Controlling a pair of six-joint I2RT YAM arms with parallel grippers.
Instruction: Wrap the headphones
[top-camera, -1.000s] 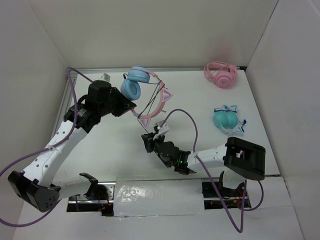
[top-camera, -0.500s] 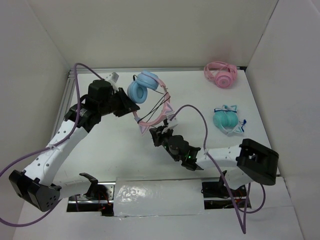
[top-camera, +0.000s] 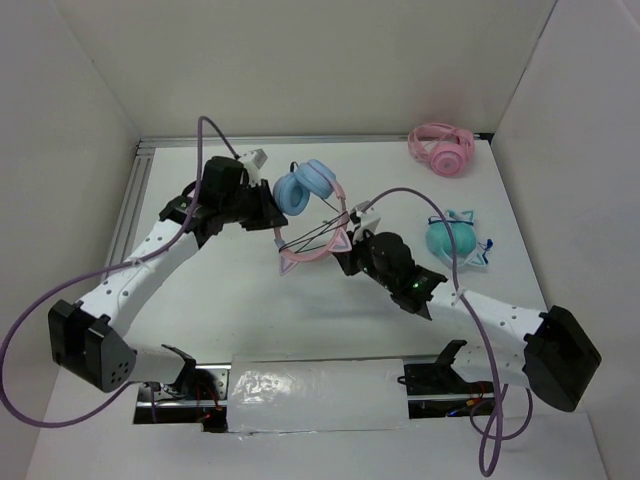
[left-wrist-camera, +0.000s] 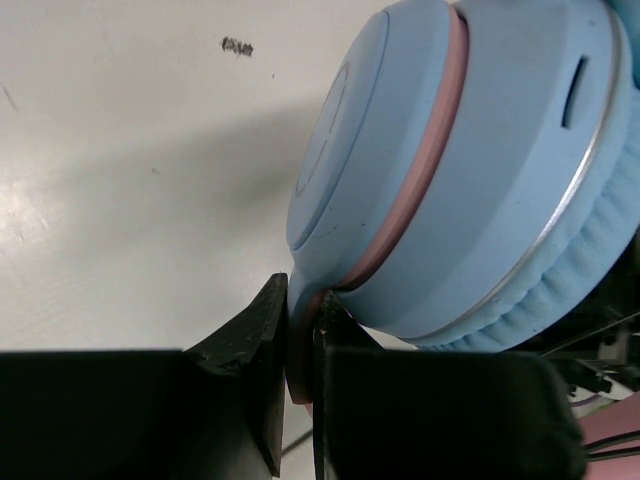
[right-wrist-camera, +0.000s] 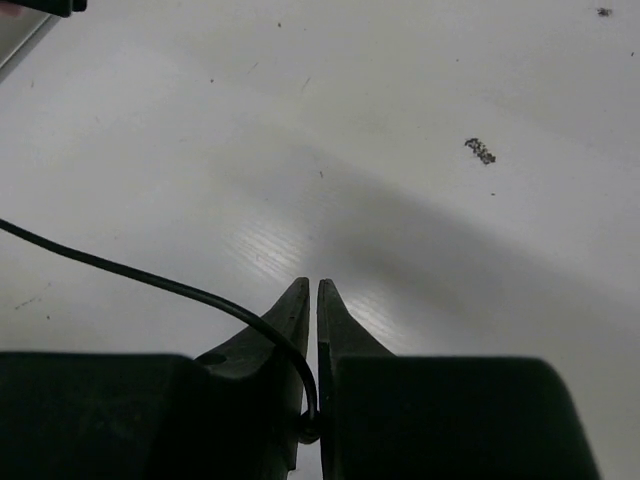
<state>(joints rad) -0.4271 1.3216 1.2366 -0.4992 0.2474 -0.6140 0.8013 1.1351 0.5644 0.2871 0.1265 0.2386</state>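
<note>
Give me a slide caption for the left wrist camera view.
Left gripper shut on the light-blue over-ear headphones, pinching their thin pink headband beside one round ear cup.

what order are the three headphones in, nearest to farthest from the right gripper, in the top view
From the right gripper:
1. blue cat-ear headphones, just up and left of it, their cable pinched in it
2. teal headphones, off to its right
3. pink headphones, in the back right corner
</note>
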